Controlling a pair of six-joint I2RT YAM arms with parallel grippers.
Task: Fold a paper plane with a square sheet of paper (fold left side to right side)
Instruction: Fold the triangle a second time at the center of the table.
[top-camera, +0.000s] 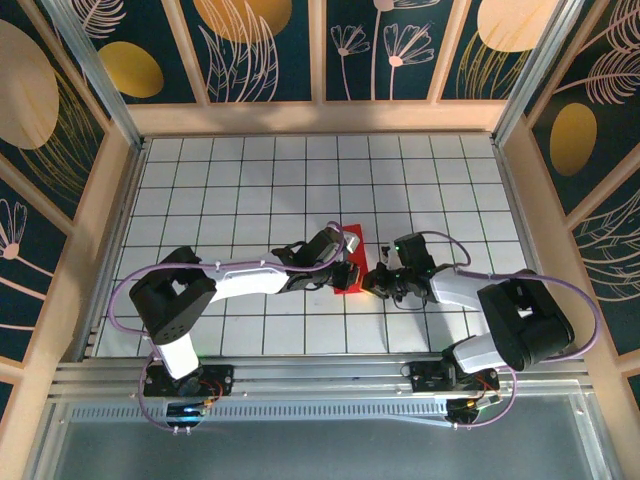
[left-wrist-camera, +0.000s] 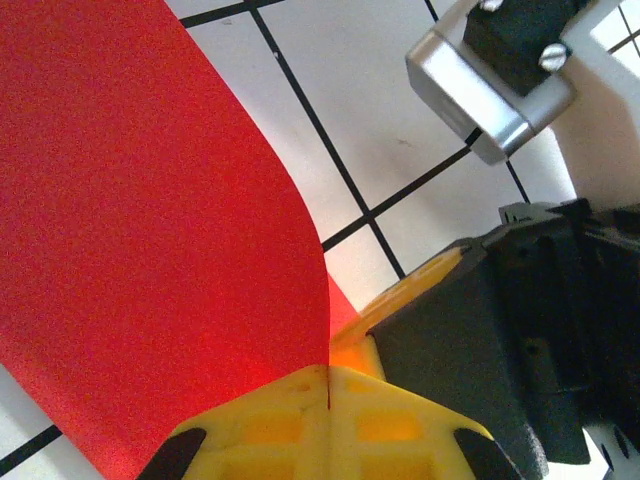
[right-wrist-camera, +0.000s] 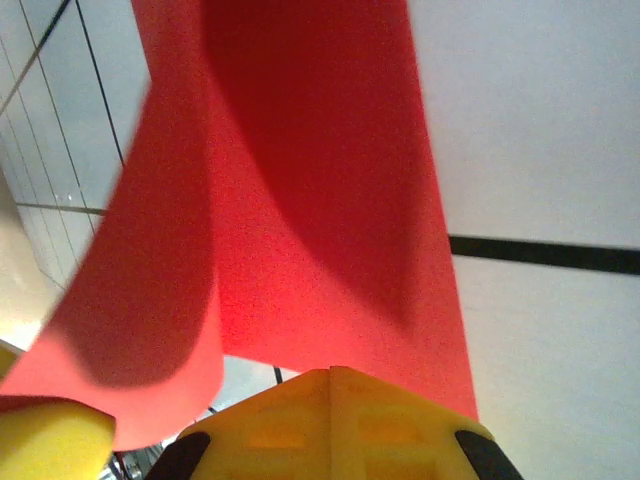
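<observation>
1. Overhead, both arms cover most of the red paper sheet (top-camera: 358, 245) at the table's (top-camera: 250, 180) centre; its outline is unclear.
2. Left gripper (left-wrist-camera: 328, 385): fingers pressed together, pinching the sheet's curled edge.
3. Right gripper (right-wrist-camera: 330, 385): fingers pressed together over the sheet; grip uncertain.

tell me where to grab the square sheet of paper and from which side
By its thin free edge, probably best coming in low from the near side and pinching across it. The square sheet of paper is bowed up off the table, so that edge is clear to pinch. The left gripper is shut on it there; the right gripper is shut over the sheet's flat lower part.
</observation>
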